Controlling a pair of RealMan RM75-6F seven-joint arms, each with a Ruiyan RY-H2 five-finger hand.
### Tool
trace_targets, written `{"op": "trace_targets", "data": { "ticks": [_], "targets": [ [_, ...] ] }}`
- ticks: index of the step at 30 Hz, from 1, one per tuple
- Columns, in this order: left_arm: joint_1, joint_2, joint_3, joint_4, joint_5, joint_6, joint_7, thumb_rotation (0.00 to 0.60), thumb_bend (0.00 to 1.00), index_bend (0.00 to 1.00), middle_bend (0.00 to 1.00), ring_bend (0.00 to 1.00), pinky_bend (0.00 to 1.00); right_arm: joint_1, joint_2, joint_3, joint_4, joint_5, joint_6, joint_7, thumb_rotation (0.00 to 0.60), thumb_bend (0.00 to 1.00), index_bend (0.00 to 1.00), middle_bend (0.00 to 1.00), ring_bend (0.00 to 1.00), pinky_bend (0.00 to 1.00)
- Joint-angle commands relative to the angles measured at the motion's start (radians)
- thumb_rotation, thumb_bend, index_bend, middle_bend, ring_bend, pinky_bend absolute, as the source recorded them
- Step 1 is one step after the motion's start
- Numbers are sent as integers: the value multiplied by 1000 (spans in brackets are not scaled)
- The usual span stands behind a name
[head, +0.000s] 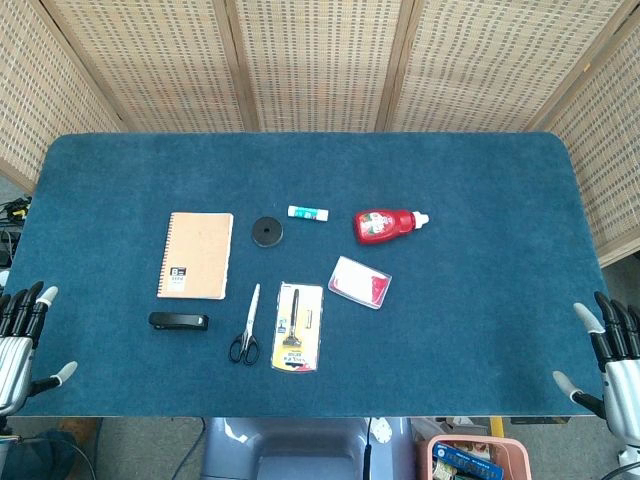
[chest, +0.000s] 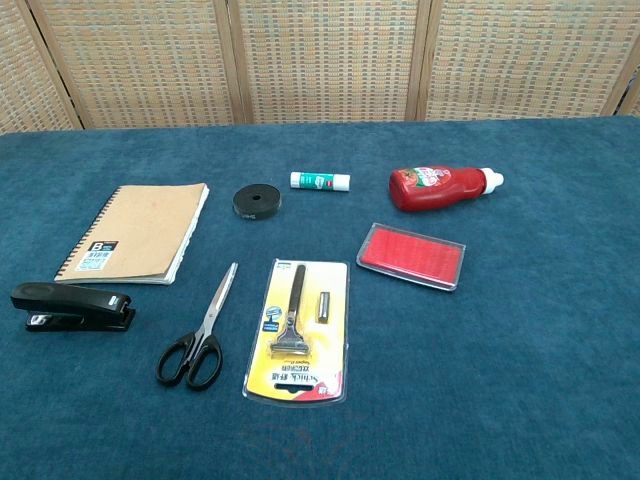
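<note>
**Waiting at the table's corners, hands free, with small stationery lying flat between them**

Hovering at the near edge of the blue felt table (head: 480, 330), I am keeping my left hand (head: 20, 335) and right hand (head: 612, 350) well apart from everything, fingers spread and gripping nothing. Nearest my left hand, the black stapler (head: 179, 321) is lying just below the spiral notebook (head: 196, 255), with the black-handled scissors (head: 246, 328) near its right. Nearest my right hand, though still some way off, the clear case with the red insert (head: 360, 282) is sitting below the red squeeze bottle (head: 385, 224), which is resting on its side.

I am judging the risks as these: the scissors and the carded razor pack (head: 298, 327) are lying flat and close together, so fingers reaching for one may be nudging the other; the bottle and the glue stick (head: 308, 212) may be rolling at a glancing touch; the low case and the black tape roll (head: 267, 232) are offering little edge to pinch against the soft felt.
</note>
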Motion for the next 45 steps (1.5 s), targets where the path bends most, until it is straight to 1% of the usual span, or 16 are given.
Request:
{"op": "trace_targets", "data": {
  "ticks": [1,8,12,16,18,21,22,24,26,31,35,37,39,41,43,45],
  "targets": [
    [2,0,2,-3,0,1,5,600,122,0,0,0,0,0,1,-1,0,1,-1,4,600,0,0,0,0,0],
    [-11,-1,8,-13,13,-24,11,600,149,0,0,0,0,-7,10,-2,-5,0,11,23,600,0,0,0,0,0],
    [-73,-28,12,24,38,-124,45,600,144,0,0,0,0,-11,19,1,-9,-1,25,44,600,0,0,0,0,0],
    [-178,-119,-29,104,-13,-279,99,600,136,0,0,0,33,-9,24,3,-6,5,20,58,600,0,0,0,0,0],
    [-243,-182,-55,161,-44,-368,124,600,136,0,0,0,110,-5,25,4,-6,11,11,61,600,0,0,0,0,0],
    [-317,-278,-83,272,-64,-448,144,600,135,0,19,5,183,-4,26,5,-3,18,5,65,600,0,0,0,0,0],
    [-333,-305,-89,303,-75,-468,148,600,134,8,43,17,201,-3,26,6,-3,21,3,65,600,0,0,0,0,0],
    [-366,-363,-101,366,-106,-514,150,600,136,47,115,67,248,-1,27,8,-3,29,-3,68,600,0,0,0,0,0],
    [-386,-400,-108,405,-123,-534,149,600,138,83,155,98,278,1,26,10,0,38,-11,69,600,0,0,0,0,0],
    [-423,-473,-110,495,-150,-573,155,600,138,160,206,140,311,6,25,16,2,57,-24,71,600,0,0,0,0,0],
    [-445,-511,-104,545,-153,-592,148,600,138,309,302,221,372,8,24,17,3,63,-29,70,600,0,0,0,0,0],
    [-451,-526,-96,560,-143,-588,132,600,138,384,361,274,405,10,23,18,4,68,-34,68,600,0,0,0,0,0],
    [-451,-537,-88,576,-130,-573,123,600,151,490,451,357,457,12,22,18,5,70,-38,67,600,0,0,0,0,0],
    [-449,-546,-85,587,-119,-552,118,600,187,578,529,427,508,12,22,18,5,72,-40,67,600,0,0,0,0,0],
    [-445,-555,-84,598,-108,-527,115,600,234,633,577,468,539,13,22,18,5,72,-41,67,600,0,0,0,0,0],
    [-438,-565,-81,610,-94,-492,109,600,256,651,593,481,549,13,22,18,5,72,-41,66,600,0,0,0,0,0]
  ]
}}
